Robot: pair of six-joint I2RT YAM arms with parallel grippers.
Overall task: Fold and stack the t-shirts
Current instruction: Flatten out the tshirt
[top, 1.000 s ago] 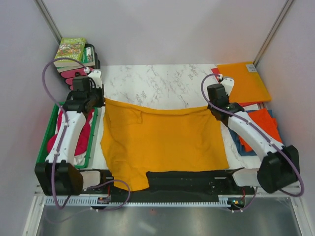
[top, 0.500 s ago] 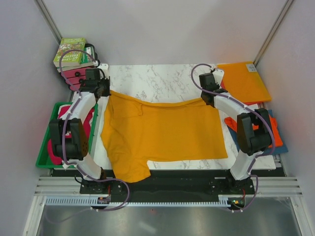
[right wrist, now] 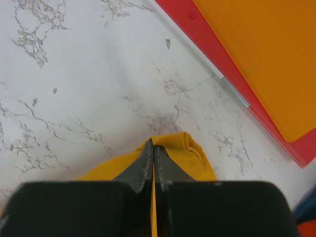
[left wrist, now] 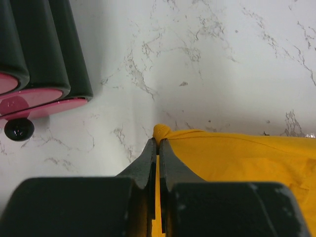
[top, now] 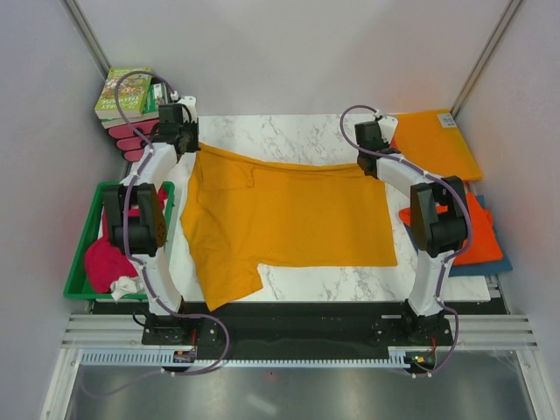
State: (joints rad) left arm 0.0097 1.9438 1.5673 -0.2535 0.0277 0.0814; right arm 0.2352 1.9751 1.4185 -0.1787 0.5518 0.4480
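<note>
The golden-orange t-shirt (top: pixel 280 219) lies spread over the marble table, one sleeve hanging toward the near left. My left gripper (top: pixel 194 144) is shut on its far left corner; in the left wrist view the cloth (left wrist: pixel 237 153) bunches at my fingertips (left wrist: pixel 158 140). My right gripper (top: pixel 378 164) is shut on its far right corner, and the cloth (right wrist: pixel 187 148) pokes out past my tips (right wrist: pixel 153 146). A red-orange t-shirt (top: pixel 477 229) lies over a blue one (top: pixel 494 265) at the right. Magenta-pink cloth (top: pixel 109 262) sits in the green tray.
Stiff orange sheet (top: pixel 437 144) on a red sheet (right wrist: pixel 217 64) at the far right. Green tray (top: pixel 77 276) at the left edge. Books and pink-ended black rolls (top: pixel 131 96) at the far left corner, close to my left gripper (left wrist: pixel 44 54).
Both grippers have pulled the shirt's far edge away from the bases toward the back of the table. The shirt's near edge has slid up off the front rail.
</note>
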